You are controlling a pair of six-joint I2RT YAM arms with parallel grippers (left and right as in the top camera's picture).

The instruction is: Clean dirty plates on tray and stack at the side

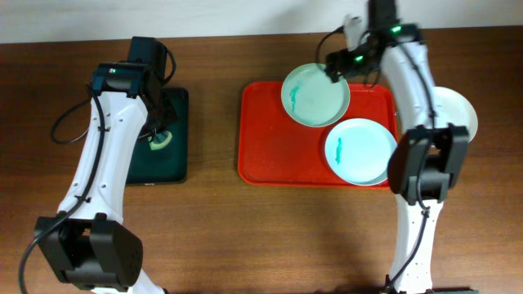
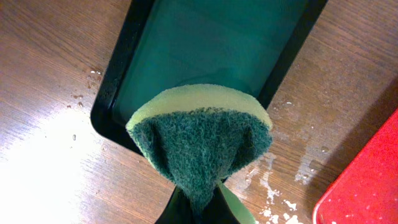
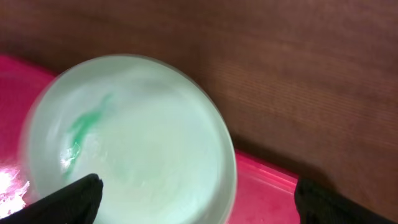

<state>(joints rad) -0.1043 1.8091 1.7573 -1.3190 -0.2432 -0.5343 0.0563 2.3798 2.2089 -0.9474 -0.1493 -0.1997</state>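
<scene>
My right claw is spread wide and empty. A smeared dirty plate lies just beneath and ahead of it, at the tray's far edge. My left claw is clamped on a sponge.

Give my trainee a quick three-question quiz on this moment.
1. True or false: the left pincer grips a sponge.
2. In the overhead view, how many plates show over the red tray? A) one B) two C) three
3. Fill in: the third plate sits on the table, off the tray's ____ side.

Key: 1 true; 2 B; 3 right.
</scene>
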